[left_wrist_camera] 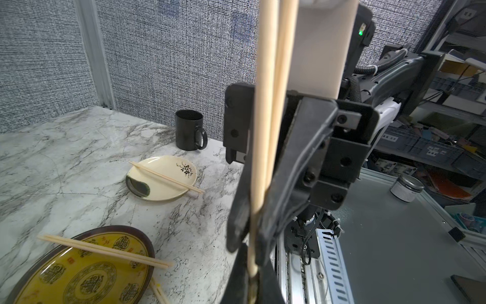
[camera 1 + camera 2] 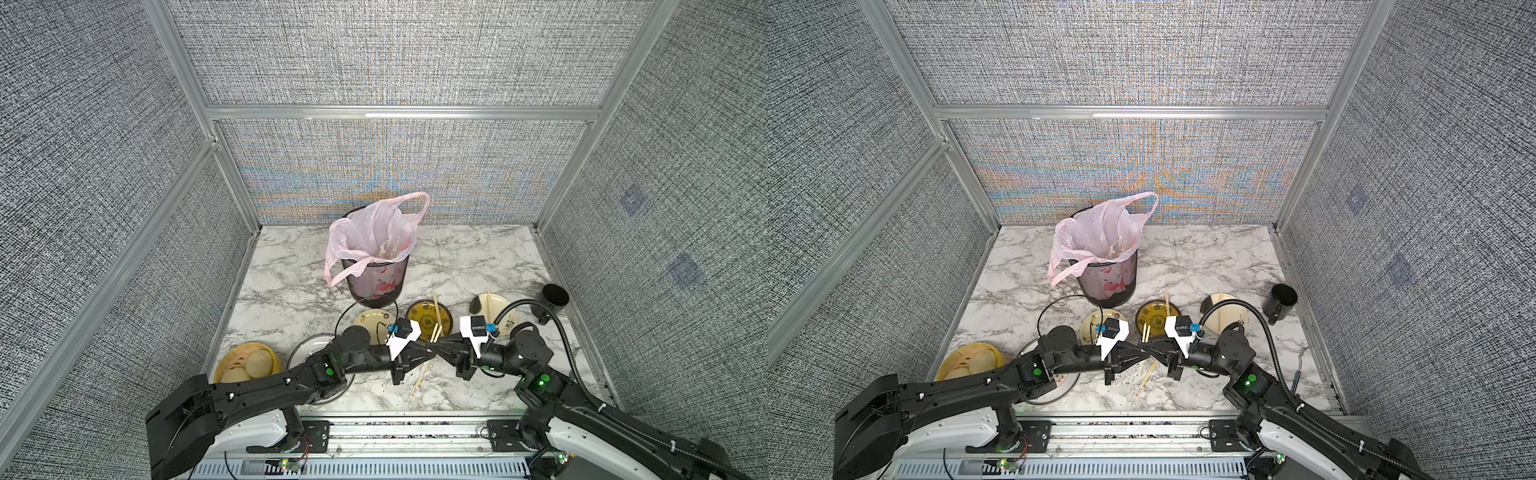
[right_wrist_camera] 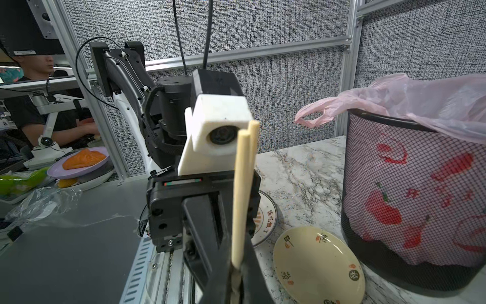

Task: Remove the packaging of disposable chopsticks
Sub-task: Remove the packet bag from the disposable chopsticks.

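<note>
Disposable chopsticks (image 1: 263, 105), a pale bamboo pair, stand nearly upright between two robot arms near the 6 o'clock edge of the marble table (image 2: 291, 270). The left gripper (image 2: 428, 354) and the right gripper (image 2: 442, 348) meet tip to tip there, each with its jaws pinched tight on the lower part of the pair. The upper lengths of the sticks are bare wood. Whether any sleeve clings to the end inside the jaws cannot be told.

Just at 6 o'clock of the jaws, another pair lies on the marble in what looks like clear packaging (image 2: 417, 384) with orange print.

At 12 o'clock of the grippers, a brown-rimmed yellow plate (image 1: 86, 279) carries a loose pair (image 1: 105, 250). At 2 o'clock, a cream plate (image 1: 155, 190) with a dark swirl carries another pair, and a black mug (image 1: 188, 130) stands beyond it.

A printed cream dish (image 2: 370, 322) sits at 11 o'clock. Farther back, at 12 o'clock, is a black mesh bin (image 2: 376, 286) lined with a pink plastic bag (image 2: 374, 232).

At 9 o'clock, a yellow dish (image 2: 237, 353) holds round pale pieces. A dark-rimmed white plate (image 2: 307, 345) lies partly under the left arm.
</note>
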Available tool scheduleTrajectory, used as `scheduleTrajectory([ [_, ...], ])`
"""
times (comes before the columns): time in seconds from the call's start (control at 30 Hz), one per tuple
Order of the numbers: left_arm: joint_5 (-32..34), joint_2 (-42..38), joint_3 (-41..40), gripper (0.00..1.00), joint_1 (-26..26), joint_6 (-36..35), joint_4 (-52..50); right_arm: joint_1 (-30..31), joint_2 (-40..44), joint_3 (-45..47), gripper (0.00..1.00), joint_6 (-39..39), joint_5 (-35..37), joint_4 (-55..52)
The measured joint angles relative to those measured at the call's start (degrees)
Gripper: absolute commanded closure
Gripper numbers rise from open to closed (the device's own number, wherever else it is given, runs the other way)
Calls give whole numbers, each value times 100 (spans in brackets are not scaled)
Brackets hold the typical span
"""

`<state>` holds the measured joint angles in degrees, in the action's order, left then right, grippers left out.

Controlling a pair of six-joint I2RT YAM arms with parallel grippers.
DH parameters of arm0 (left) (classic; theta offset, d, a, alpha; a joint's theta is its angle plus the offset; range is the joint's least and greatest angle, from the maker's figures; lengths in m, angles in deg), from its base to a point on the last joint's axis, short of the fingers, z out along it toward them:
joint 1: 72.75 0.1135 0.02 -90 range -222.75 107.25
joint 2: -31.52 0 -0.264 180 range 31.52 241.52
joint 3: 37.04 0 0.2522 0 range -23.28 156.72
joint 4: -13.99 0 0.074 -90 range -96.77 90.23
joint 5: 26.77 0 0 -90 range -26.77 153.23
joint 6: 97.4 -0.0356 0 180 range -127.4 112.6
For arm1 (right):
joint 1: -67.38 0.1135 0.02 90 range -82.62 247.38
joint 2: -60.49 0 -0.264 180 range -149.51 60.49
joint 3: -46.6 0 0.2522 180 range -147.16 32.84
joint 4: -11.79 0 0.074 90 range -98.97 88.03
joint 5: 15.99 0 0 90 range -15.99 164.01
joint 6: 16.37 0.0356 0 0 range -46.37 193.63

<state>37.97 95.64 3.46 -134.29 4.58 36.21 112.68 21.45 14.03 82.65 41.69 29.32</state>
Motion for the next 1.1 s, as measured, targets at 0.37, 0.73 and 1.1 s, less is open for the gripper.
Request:
scheduleTrajectory([
  [0.37,2,459,4,85,13,127,297,-26,-59,-170,100,-87,57,-170],
  [0.73,9,452,-203,97,-2,116,334,-149,-72,-251,100,-4,37,-149],
  [1.1,7,782,-350,92,2,186,953,-247,-74,-564,100,66,20,-570],
])
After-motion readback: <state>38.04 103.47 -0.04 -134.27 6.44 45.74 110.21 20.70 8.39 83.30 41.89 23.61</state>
